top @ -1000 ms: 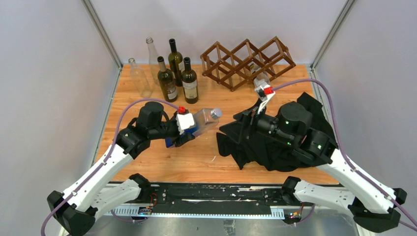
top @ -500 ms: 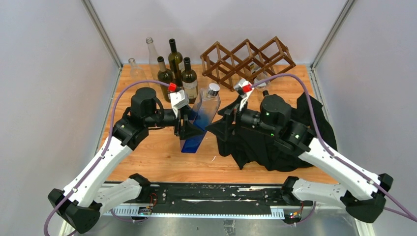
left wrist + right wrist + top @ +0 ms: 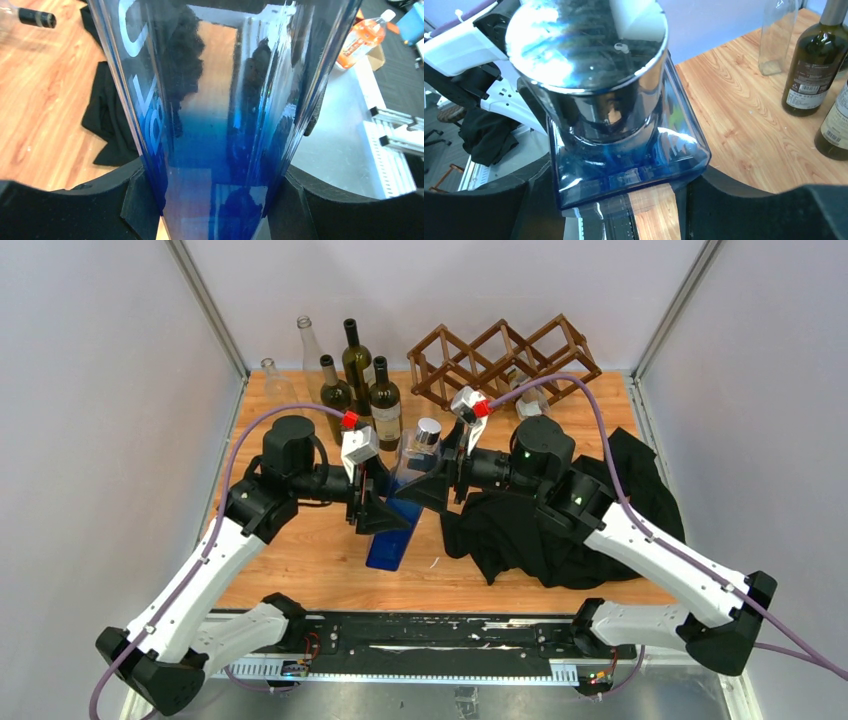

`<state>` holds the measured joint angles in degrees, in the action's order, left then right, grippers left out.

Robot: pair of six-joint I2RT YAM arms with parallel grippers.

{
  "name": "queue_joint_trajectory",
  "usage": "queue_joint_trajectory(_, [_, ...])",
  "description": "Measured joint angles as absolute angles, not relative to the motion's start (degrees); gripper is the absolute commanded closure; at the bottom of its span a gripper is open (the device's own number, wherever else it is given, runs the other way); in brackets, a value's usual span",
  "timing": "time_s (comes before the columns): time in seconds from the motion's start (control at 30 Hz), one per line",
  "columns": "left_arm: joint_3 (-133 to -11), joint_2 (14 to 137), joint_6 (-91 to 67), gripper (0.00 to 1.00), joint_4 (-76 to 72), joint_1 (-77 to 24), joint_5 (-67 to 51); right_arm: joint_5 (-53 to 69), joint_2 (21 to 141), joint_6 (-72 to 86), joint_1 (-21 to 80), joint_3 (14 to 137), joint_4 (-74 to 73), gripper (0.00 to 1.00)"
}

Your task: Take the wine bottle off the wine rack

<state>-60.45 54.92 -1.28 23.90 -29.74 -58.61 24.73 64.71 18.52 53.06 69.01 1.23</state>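
Tabletop [image 3: 320, 562]: blue bottle [image 3: 392, 545] central, wine rack [image 3: 500, 360] along back edge

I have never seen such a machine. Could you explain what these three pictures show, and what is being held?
Two robot arms stand at a wooden table. One picture looks down from above; the other two come from cameras on each wrist. On the table are a wooden rack, standing bottles and a black cloth. The left gripper is closed on a blue glass bottle. The right gripper has its fingers either side of the bottle's top; whether it squeezes, I cannot tell.
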Motion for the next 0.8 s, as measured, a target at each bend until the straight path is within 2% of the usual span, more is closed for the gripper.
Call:
queue_joint_trajectory(0.03, [-61.28, 54.92, -0.89, 0.22, 25.67, -29.58, -58.78, 25.87, 65.06, 18.65, 52.84, 69.43, 1.13, 1.00])
queue_joint_trajectory(0.07, [-61.87, 54.92, -0.14, 0.07, 26.65, -29.50, -58.30, 26.00, 65.21, 18.59, 52.84, 69.76, 0.99, 1.00])
queue_joint_trajectory(0.1, [-62.74, 54.92, 0.73, 0.01, 27.79, -29.50, -57.43, 25.78, 65.49, 18.41, 52.84, 70.41, 0.58, 1.00])
queue_joint_trajectory(0.27, [-68.34, 55.05, 5.89, 0.00, 31.05, -27.64, -50.09, 20.64, 67.90, 15.84, 52.82, 71.88, -5.30, 1.00])
queue_joint_trajectory(0.53, [-71.96, 59.68, 6.61, 0.00, 34.02, -10.81, -43.51, 8.49, 75.96, 8.29, 50.98, 75.09, -13.19, 1.00])
queue_joint_trajectory(0.8, [-74.61, 65.67, 6.24, 0.00, 37.82, -0.36, -33.54, 3.79, 90.59, 5.74, 49.36, 85.08, -10.24, 1.00])
